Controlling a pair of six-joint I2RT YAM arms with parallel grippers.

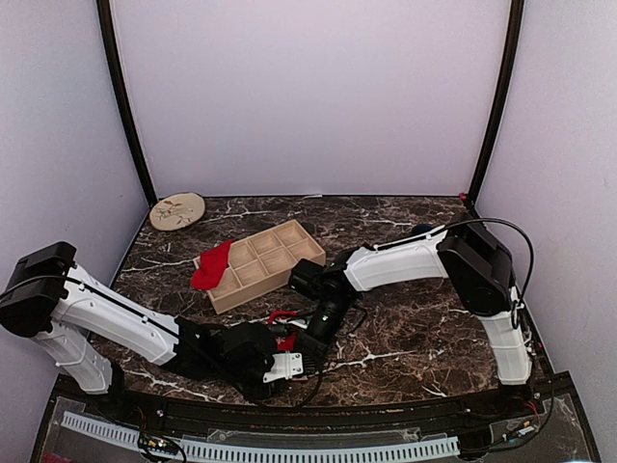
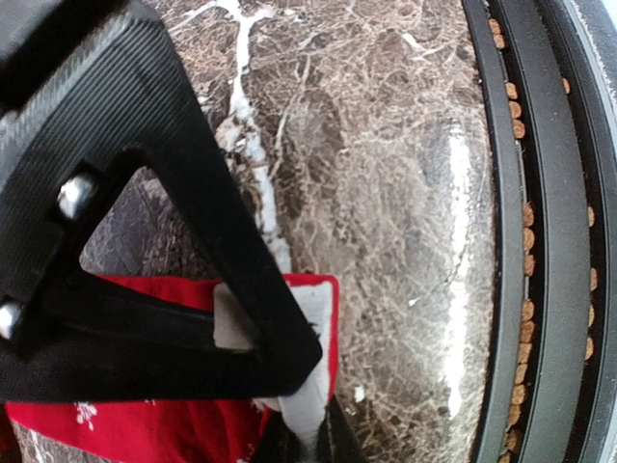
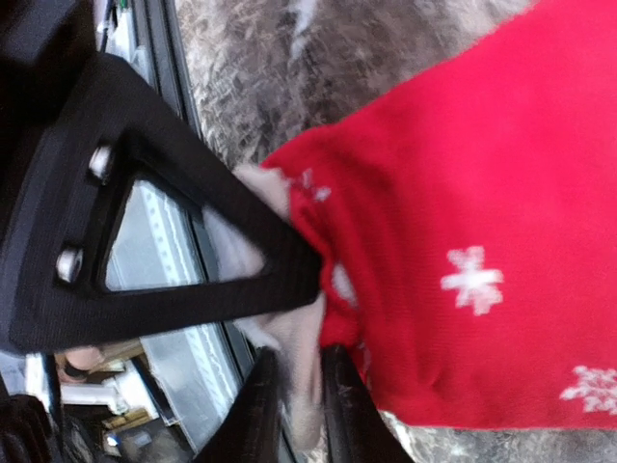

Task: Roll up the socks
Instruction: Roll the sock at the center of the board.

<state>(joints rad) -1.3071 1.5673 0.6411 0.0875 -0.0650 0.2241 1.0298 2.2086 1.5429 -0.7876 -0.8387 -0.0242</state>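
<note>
A red sock with white snowflakes point(image 1: 282, 317) lies bunched on the marble table near the front edge, between my two grippers. My left gripper point(image 1: 289, 360) is shut on its white cuff point(image 2: 313, 318); red cloth point(image 2: 145, 424) spreads below the fingers. My right gripper point(image 1: 312, 338) is shut on a white edge of the same sock point(image 3: 308, 367), and the red body point(image 3: 463, 212) stretches away to the right. A second red sock point(image 1: 212, 265) hangs over the left end of the wooden tray.
A wooden tray with several compartments point(image 1: 280, 253) lies behind the grippers. A round woven mat point(image 1: 177, 210) sits at the back left. The black front rail point(image 2: 540, 241) runs close to the left gripper. Purple walls close in the table.
</note>
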